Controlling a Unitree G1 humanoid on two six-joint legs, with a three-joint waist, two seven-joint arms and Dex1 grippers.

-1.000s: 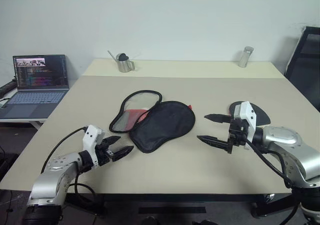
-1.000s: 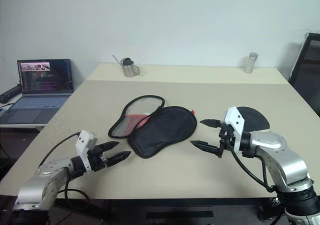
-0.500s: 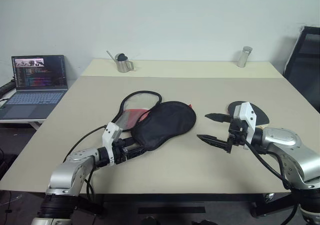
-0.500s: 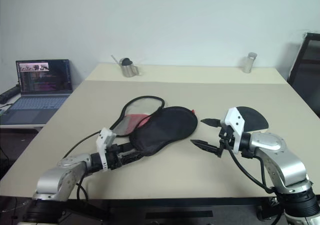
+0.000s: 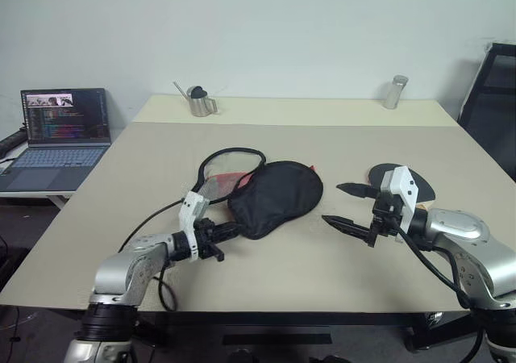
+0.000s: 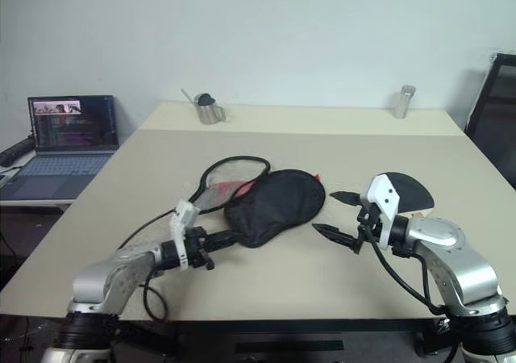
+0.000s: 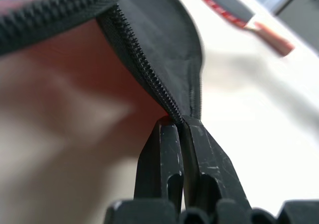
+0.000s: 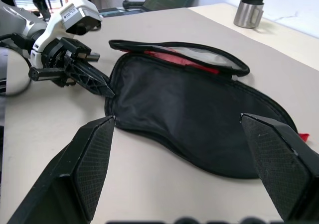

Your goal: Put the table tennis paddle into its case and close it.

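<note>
The case point(image 5: 276, 198) lies unzipped near the middle of the surface point(image 5: 322, 141), its black half spread flat and its other half, with a red panel and a clear face inside a black zip rim, angled toward 11 o'clock from it. The left end effector point(image 5: 227, 231) sits at the case's 7 o'clock end, fingers point(image 7: 167, 159) pressed fully together on the narrow tip where the two zip edges meet; it has hold of the case there. The right end effector point(image 5: 348, 207) hovers just off the case at its 3 o'clock side, its fingers spread wide with nothing between them, pointing back at the case. The paddle point(image 5: 422, 187) lies flat on the surface at 3 o'clock from the case, partly hidden behind the right end effector; its round black face shows, and in the left wrist view its reddish handle appears beyond the case.

A metal jug point(image 5: 198, 101) stands at the far edge at 11 o'clock, and a metal cup point(image 5: 395, 91) at 1 o'clock. A laptop point(image 5: 58, 133) is open on a side desk at 9 o'clock.
</note>
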